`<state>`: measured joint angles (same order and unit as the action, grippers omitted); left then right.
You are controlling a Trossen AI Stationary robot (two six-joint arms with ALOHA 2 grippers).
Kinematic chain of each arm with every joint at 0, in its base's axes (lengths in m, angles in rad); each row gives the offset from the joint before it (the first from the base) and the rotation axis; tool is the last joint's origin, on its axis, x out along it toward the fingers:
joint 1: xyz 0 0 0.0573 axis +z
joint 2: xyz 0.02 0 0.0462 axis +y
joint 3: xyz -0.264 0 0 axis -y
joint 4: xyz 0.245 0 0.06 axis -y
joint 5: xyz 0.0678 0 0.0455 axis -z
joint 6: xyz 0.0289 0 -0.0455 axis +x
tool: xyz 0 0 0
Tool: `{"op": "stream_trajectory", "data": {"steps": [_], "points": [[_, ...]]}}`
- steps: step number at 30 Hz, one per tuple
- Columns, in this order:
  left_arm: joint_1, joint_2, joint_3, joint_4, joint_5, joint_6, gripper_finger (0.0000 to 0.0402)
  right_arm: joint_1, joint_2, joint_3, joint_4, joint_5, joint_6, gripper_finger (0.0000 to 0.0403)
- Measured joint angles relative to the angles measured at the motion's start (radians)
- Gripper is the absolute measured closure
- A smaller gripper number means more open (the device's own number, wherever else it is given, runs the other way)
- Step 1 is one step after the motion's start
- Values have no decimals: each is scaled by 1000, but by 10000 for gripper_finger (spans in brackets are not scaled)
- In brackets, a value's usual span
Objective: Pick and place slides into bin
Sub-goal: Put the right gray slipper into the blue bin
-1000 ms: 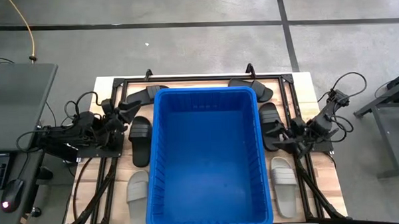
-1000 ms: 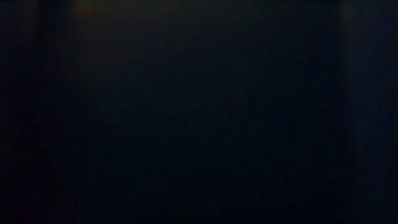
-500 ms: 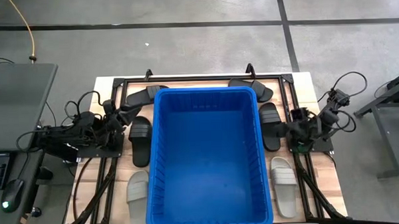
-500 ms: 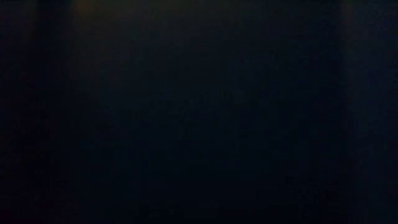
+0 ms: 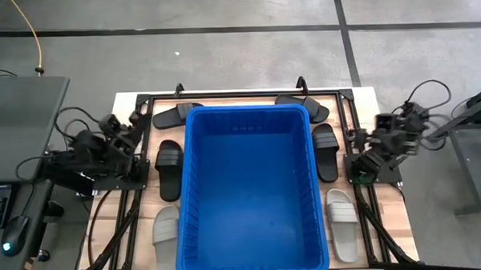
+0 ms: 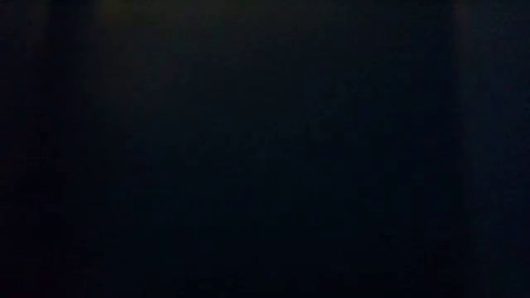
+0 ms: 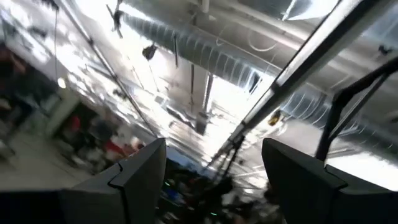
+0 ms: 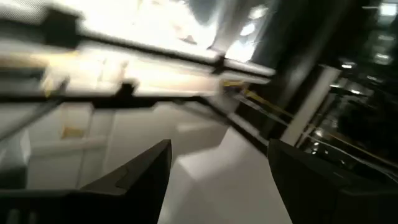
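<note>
The blue bin stands mid-table, nothing showing inside it. Black slides lie flat on their soles around it: far left, far right, left, right. Light grey slides lie near left and near right. My left gripper is at the table's left edge, open and empty; its wrist view looks up at the ceiling. My right gripper is at the right edge, open and empty. The low view is dark.
A black metal frame runs along the table's far edge and down both sides beside the slides. A grey desk with a mouse stands off the table's left. Cables loop by the right arm.
My left gripper has drawn back from beside the left black slide toward the table's left edge and tipped upward. My right gripper has drawn back from the right black slide toward the table's right edge and risen, turning upward. No slide has moved.
</note>
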<state>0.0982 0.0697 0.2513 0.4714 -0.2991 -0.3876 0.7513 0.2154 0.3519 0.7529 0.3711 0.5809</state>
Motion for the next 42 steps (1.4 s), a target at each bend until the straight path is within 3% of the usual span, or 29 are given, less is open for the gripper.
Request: {"op": "stream_trajectory", "data": {"steps": [2,5,8,14,19,22,31,42], "points": [[0,43,48,-11,1,75,147,0,59,116,-119,-22,-14,146],[0,134,139,-50,10,154,147,0,166,300,-397,69,-7,146],[0,251,247,-194,13,183,147,0,266,479,-696,131,88,146],[0,466,469,-486,6,169,147,3,457,757,-1122,-73,409,146],[0,567,589,-530,63,155,147,3,631,896,-1403,-336,667,146],[0,603,635,-528,121,153,147,11,720,930,-1549,-439,697,146],[0,629,647,-524,193,174,147,141,879,898,-1806,-460,661,146],[0,628,647,-522,202,174,147,390,1066,810,-1812,-427,721,146]]}}
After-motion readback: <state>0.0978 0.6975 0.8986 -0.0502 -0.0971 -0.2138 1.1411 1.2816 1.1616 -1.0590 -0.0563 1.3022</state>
